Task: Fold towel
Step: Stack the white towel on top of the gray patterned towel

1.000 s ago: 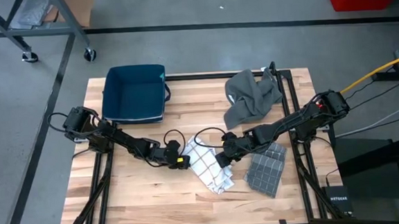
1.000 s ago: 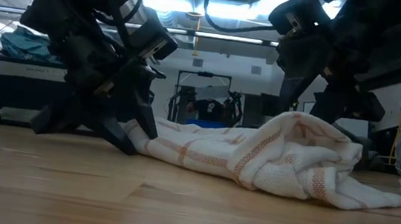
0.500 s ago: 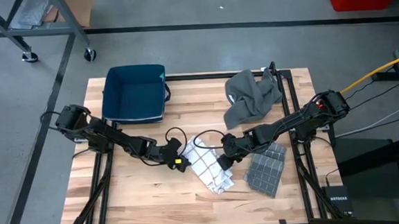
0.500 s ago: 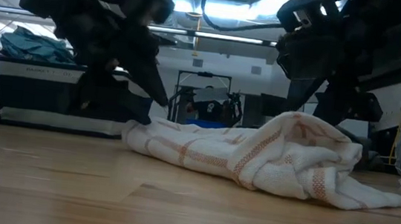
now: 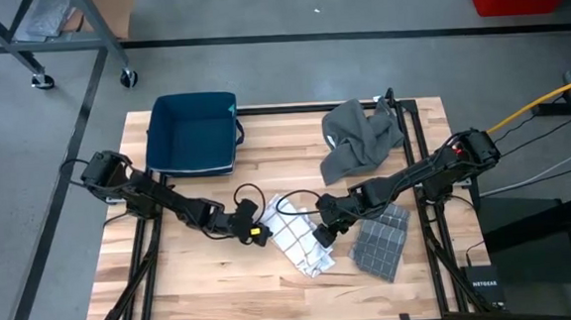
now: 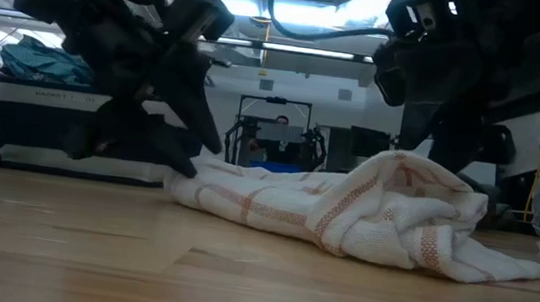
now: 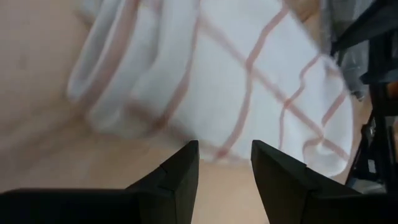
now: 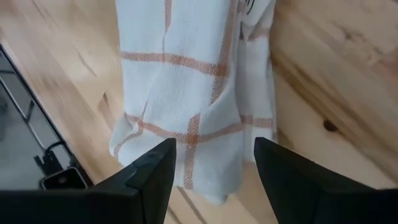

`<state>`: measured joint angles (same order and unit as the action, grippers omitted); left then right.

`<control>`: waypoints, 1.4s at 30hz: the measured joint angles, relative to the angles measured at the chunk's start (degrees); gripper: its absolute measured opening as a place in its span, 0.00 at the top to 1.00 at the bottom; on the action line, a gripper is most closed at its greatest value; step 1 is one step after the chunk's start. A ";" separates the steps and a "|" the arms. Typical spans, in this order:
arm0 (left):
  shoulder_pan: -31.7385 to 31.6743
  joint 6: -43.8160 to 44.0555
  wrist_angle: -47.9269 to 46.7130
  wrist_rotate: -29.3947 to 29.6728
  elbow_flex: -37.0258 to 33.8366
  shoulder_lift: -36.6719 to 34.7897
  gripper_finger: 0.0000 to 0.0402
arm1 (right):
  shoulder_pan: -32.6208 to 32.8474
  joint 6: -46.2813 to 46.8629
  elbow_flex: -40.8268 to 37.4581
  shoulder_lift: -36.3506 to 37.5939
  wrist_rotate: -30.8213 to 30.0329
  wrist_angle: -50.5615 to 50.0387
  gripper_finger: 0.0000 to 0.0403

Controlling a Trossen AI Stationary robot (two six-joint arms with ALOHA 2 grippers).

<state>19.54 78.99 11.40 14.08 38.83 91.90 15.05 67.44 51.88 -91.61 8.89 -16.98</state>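
I've got the white checked towel (image 5: 295, 239) mid-table, bunched w/ rolled edges, not a flat fold yet; most folding's left. Left gripper (image 5: 260, 231) at its left edge, right gripper (image 5: 321, 234) at its right, both spread, gripping nothing. Count: 1 checked towel, 2 grey cloths, 1 blue bin (image 5: 194, 134).

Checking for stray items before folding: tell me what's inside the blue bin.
The blue bin at the table's far left shows only its bare dark floor from above. A small strip under its near wall stays hidden in shadow.
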 joint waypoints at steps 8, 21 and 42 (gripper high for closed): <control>3.87 12.30 -4.90 -0.44 0.00 0.00 0.65 | 0.00 1.71 0.00 -0.73 -0.96 0.19 0.45; 2.61 14.08 -5.52 3.97 0.02 0.00 0.65 | -0.02 1.82 0.02 -5.77 -3.33 1.01 0.45; -0.42 16.52 4.41 4.96 0.17 8.24 0.65 | -0.02 6.25 0.31 -12.06 -1.18 12.20 0.45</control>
<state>19.12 95.50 15.80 19.04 39.00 100.14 15.03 73.69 52.18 -103.67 7.71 -4.78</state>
